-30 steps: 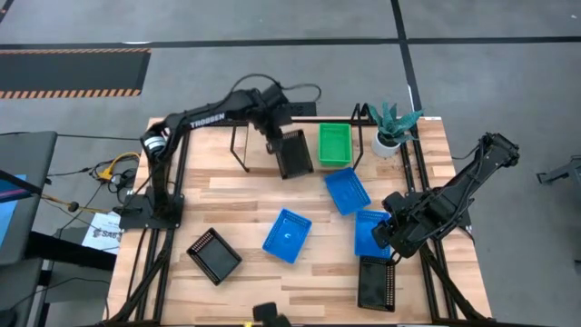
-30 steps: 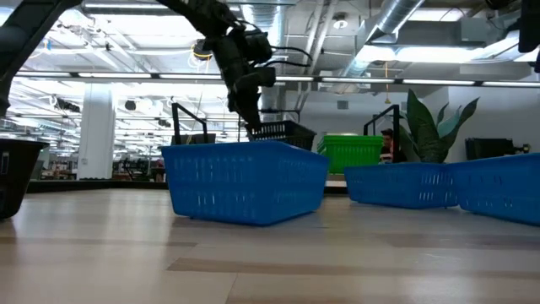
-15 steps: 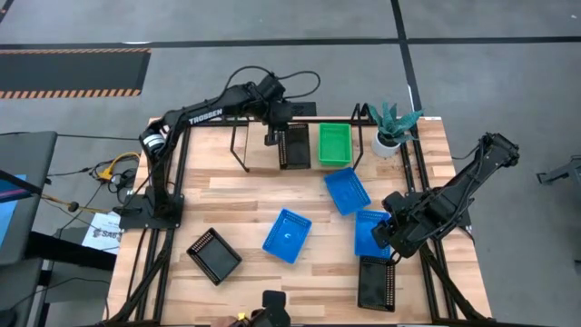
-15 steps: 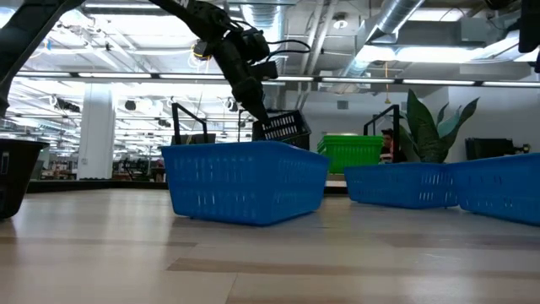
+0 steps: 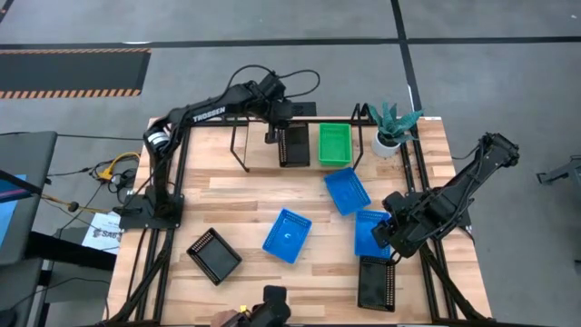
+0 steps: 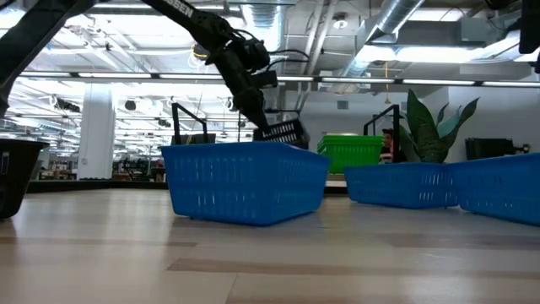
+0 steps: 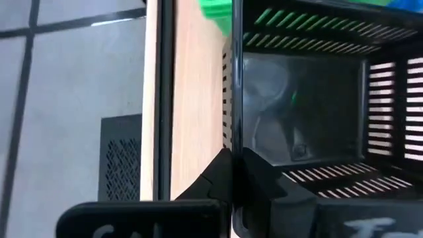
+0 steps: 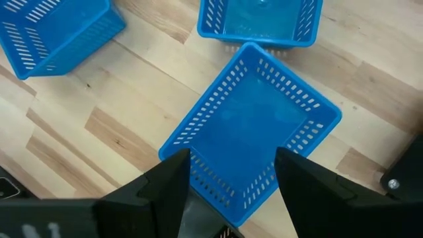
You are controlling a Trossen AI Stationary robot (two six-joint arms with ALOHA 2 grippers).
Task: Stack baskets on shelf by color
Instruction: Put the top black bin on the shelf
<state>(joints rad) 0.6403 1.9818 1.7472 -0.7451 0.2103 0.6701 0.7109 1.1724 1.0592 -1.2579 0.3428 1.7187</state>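
Black basket [image 5: 292, 145] lowered onto shelf [image 5: 238, 145], left fingers [image 7: 228, 178] clamped

Robotics lab in large industrial hall. Evidence: wood-topped table [image 5: 245, 195] on black frame, standing on grey concrete floor [image 5: 272, 73] with dark seams and hazard-striped strip [image 5: 73, 91]; two arms bolted at table edges, cable bundle [image 5: 113, 168] trailing off one side. Low view: exposed silver ducts [image 6: 405, 25], pipes, long rows of ceiling lights [image 6: 110, 76], white column [image 6: 97, 127], open floor beyond. Potted plant [image 5: 392, 123] at table corner; monitor edge [image 5: 14, 195] beside table.
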